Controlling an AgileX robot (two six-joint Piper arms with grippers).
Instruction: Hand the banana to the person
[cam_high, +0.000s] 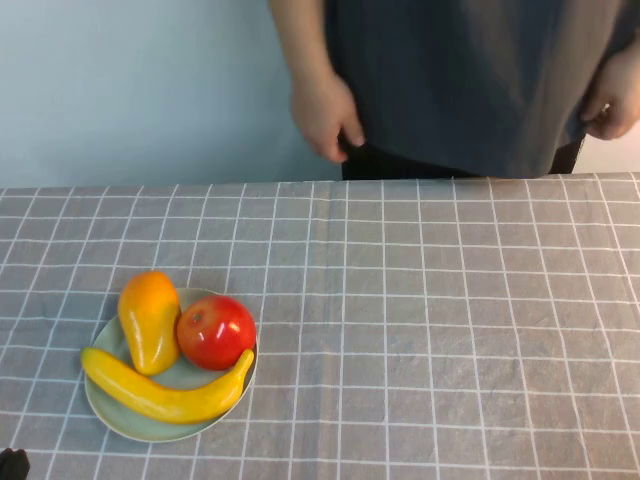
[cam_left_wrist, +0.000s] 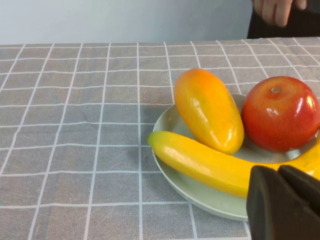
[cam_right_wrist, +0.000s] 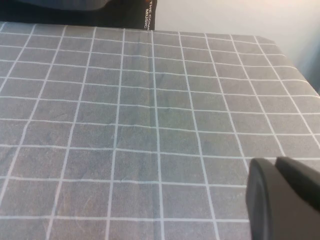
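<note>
Three fruits: banana (cam_high: 165, 394), pear-shaped fruit (cam_high: 149, 320) and apple (cam_high: 215, 331) share one plate (cam_high: 132, 426) on the tabletop (cam_high: 420, 330).
Banana: touching both neighbours — a grasp may knock them off.
Left gripper (cam_left_wrist: 283, 202): beside the plate, fingers pressed together.
Right gripper (cam_right_wrist: 284, 195): over bare cloth, fingers together.
Person (cam_high: 470, 80): far side — long carry, slip risk.

I'm looking at a bench (cam_high: 450, 330) covered in grey cloth with a white grid, and behind it a plain pale blue wall (cam_high: 130, 90), evenly lit.
</note>
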